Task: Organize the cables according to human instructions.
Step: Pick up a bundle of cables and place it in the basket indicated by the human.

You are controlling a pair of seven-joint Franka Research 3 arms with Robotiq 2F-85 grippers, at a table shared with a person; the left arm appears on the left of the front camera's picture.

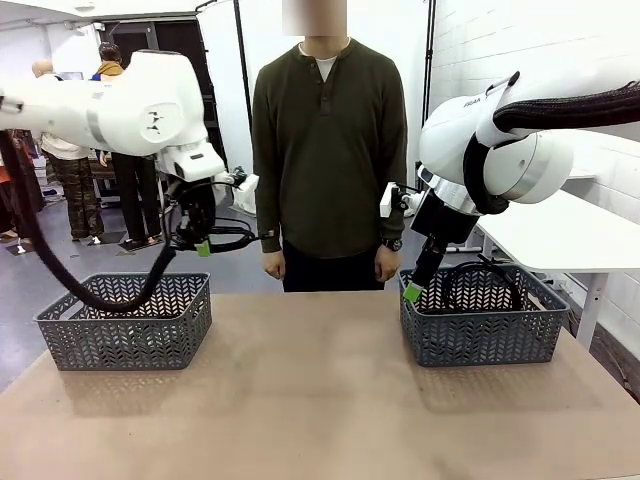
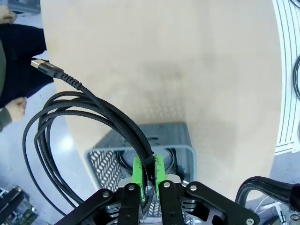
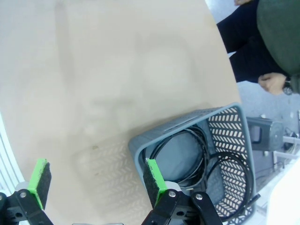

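You see: braided matt black cable [image 2: 101,110] | grey perforated plastic baskets [image 1: 130,325] | smooth matt tan table [image 1: 320,400] | glossy white arm shells [image 1: 140,100] | green rubbery pads [image 3: 154,176]

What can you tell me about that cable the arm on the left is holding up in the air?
The black braided cable, wound in a loose coil, hangs pinched between the green pads of the left gripper, above the grey plastic basket at the table's left end. Its strands loop outward, and one metal-tipped plug end sticks out free. Nothing else touches it.
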